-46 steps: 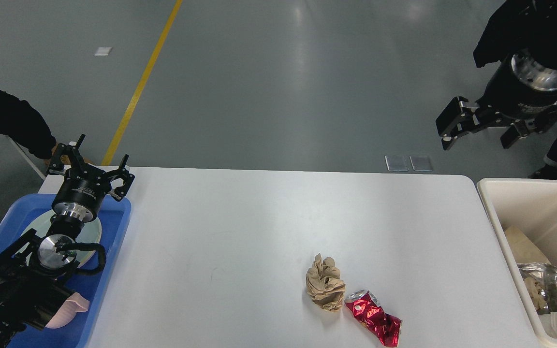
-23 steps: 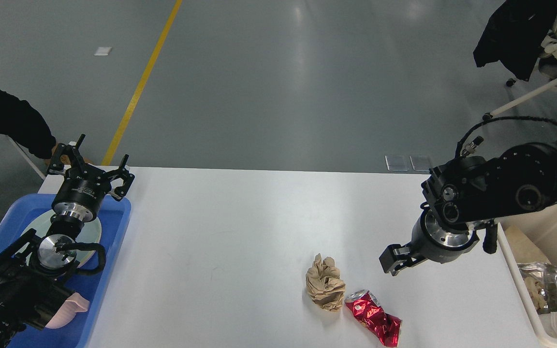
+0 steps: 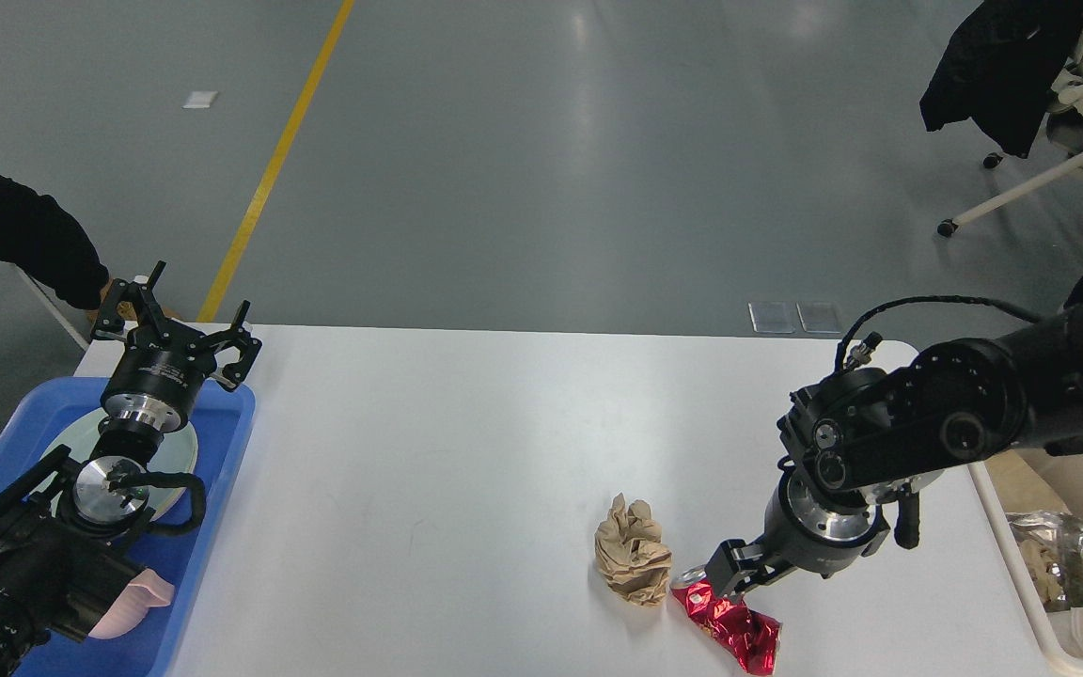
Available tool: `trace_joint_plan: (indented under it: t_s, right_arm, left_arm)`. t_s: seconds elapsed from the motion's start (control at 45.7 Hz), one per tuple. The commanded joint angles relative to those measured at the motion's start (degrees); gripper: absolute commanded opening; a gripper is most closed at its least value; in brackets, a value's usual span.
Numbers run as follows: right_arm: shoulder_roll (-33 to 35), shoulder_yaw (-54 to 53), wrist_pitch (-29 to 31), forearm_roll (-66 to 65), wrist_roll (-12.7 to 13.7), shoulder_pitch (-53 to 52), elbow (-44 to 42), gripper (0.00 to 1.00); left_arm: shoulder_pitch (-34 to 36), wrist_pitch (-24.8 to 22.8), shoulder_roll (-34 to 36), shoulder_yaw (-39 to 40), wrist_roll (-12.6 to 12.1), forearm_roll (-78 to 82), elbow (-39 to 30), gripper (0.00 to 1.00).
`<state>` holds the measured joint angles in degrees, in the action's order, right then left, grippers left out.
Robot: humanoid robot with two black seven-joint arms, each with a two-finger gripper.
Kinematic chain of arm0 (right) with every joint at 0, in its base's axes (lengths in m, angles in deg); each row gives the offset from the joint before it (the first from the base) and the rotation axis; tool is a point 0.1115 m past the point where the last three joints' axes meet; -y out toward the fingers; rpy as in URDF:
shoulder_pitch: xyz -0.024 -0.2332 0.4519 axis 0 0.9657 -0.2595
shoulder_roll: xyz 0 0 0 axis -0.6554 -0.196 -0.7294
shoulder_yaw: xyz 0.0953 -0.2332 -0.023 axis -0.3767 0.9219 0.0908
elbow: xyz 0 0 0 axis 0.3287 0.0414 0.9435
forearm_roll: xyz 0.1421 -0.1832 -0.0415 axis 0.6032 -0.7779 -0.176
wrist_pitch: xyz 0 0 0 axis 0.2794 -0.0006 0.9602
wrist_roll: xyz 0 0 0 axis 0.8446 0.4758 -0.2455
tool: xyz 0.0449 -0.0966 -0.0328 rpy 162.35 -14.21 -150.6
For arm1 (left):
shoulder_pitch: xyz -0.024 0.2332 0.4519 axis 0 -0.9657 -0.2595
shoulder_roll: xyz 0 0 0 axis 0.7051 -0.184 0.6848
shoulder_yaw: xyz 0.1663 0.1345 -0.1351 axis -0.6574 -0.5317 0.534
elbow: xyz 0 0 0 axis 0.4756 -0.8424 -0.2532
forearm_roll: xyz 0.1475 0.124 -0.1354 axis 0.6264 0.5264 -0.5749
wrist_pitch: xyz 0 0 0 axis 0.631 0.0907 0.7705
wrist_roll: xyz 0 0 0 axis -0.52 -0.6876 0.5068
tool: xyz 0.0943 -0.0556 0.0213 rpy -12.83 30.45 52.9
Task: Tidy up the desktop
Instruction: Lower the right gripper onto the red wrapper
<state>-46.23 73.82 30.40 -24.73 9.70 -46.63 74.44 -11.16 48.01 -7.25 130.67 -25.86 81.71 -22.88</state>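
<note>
A squashed red can [image 3: 729, 625] is lying at the bottom of the frame on the white tabletop [image 3: 466, 442]. The right hand [image 3: 728, 571] is coming down just over it; I cannot tell its grip. A paper ball [image 3: 633, 550] is lying beside it. At middle left, the left hand [image 3: 175, 324] is spreading wide over a blue tray [image 3: 222, 442].

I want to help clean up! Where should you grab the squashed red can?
Probably across the narrow width of the red can, coming down from above. It lies flat and crushed on the desktop, and the paper ball crowds its silver end, so the middle looks easier.
</note>
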Motion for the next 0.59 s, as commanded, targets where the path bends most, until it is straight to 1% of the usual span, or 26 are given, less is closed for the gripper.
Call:
trace_joint_plan:
  t_s: [0.0, 0.153, 0.46, 0.569]
  right_arm:
    - [-1.6, -1.6, 0.0, -0.5, 0.1, 3.2, -1.8, 1.00]
    - [-2.8, -2.5, 0.0, -2.0, 0.2, 4.7, -2.6, 1.00]
    - [-4.0, -8.2, -0.1, -14.8, 0.1, 7.8, -2.9, 1.00]
    - [-4.1, -9.9, -0.1, -16.1, 0.2, 10.2, -4.2, 1.00]
  left_arm:
    - [0.0, 0.0, 0.0, 0.0, 0.0, 0.0, 0.0, 0.96]
    - [0.0, 0.0, 0.0, 0.0, 0.0, 0.0, 0.0, 0.96]
    - [0.0, 0.0, 0.0, 0.0, 0.0, 0.0, 0.0, 0.96]
    - [0.0, 0.0, 0.0, 0.0, 0.0, 0.0, 0.0, 0.96]
